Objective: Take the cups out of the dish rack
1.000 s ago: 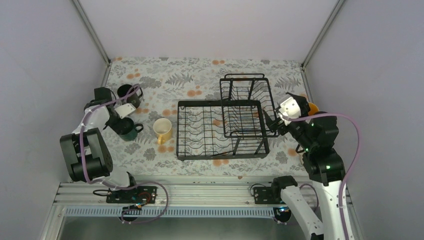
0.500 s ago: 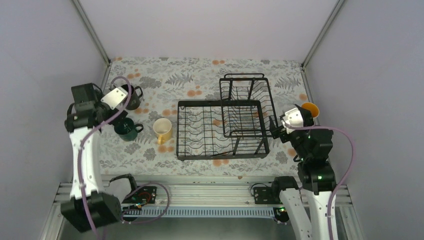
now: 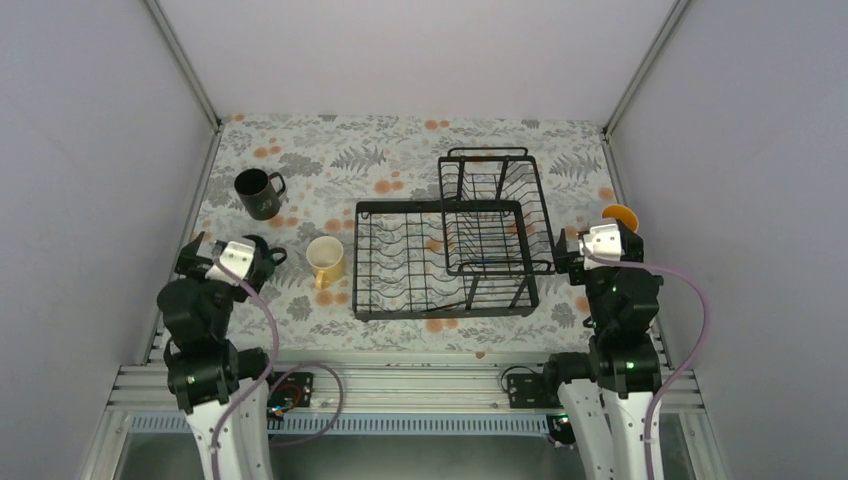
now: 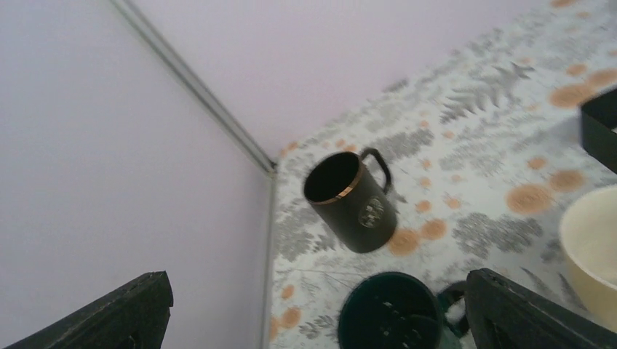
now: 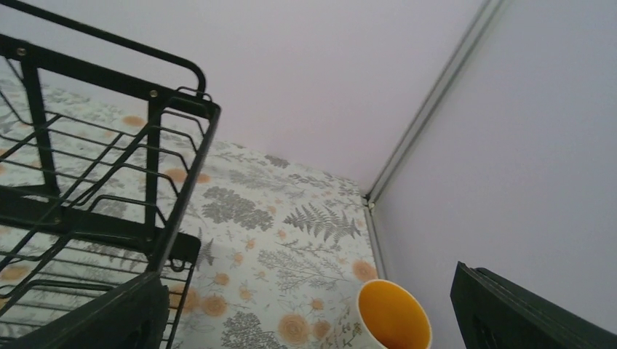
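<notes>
The black wire dish rack (image 3: 400, 300) holds no cups; its raised basket (image 3: 495, 215) also appears at the left of the right wrist view (image 5: 156, 149). A black mug (image 3: 258, 192) (image 4: 353, 200), a dark teal-green mug (image 3: 268, 258) (image 4: 396, 316) and a pale yellow mug (image 3: 326, 260) (image 4: 593, 254) stand upright on the table left of the rack. A white mug with orange inside (image 3: 620, 214) (image 5: 393, 316) stands at the right wall. My left gripper (image 3: 228, 250) (image 4: 320, 316) is open above the teal mug. My right gripper (image 3: 600, 238) (image 5: 309, 320) is open and empty near the orange-lined mug.
A floral cloth (image 3: 400, 150) covers the table. Lilac walls close in on three sides, with metal corner posts (image 3: 185, 70) at the back. The aluminium base rail (image 3: 400, 385) runs along the near edge.
The left gripper has opened, let go of the teal mug and drawn back toward its base. The right arm has also pulled back from the rack's side.
</notes>
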Controlling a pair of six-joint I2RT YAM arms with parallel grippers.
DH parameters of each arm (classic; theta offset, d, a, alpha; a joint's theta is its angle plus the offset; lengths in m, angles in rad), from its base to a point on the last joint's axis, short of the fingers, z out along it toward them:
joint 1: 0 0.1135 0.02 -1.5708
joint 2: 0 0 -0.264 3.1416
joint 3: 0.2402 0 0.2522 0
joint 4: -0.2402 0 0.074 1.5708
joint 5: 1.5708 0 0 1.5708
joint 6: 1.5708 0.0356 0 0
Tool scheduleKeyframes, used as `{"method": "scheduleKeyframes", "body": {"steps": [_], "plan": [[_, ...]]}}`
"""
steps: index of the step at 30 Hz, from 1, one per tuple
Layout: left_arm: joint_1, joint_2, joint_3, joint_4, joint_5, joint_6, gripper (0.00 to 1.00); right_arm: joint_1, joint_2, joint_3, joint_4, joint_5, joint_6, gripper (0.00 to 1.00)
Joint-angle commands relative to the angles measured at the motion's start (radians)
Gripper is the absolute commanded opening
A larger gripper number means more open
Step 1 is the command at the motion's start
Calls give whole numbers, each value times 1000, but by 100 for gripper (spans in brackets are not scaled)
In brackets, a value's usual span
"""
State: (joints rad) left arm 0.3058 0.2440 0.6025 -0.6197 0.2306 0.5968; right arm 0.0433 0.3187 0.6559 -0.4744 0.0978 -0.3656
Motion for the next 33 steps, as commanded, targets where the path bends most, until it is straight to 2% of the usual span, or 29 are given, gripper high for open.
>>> {"method": "scheduleKeyframes", "body": {"steps": [1, 3, 5, 11, 22, 33], "plan": [[4, -149, -78, 127, -146, -107, 100, -11, -24, -39, 74, 128, 38, 100], [3, -182, -92, 130, -160, -101, 100, -16, -36, -93, 164, 293, 57, 100], [4, -191, -94, 138, -184, -113, 100, -21, -51, -129, 238, 380, 68, 100], [3, -144, -117, 160, -202, -142, 100, -25, -64, -150, 247, 417, 85, 100], [3, -181, -169, 208, -297, -186, 100, -29, -102, -213, 246, 443, 89, 100], [3, -175, -167, 206, -286, -183, 100, -28, -110, -229, 254, 456, 99, 100]]}}
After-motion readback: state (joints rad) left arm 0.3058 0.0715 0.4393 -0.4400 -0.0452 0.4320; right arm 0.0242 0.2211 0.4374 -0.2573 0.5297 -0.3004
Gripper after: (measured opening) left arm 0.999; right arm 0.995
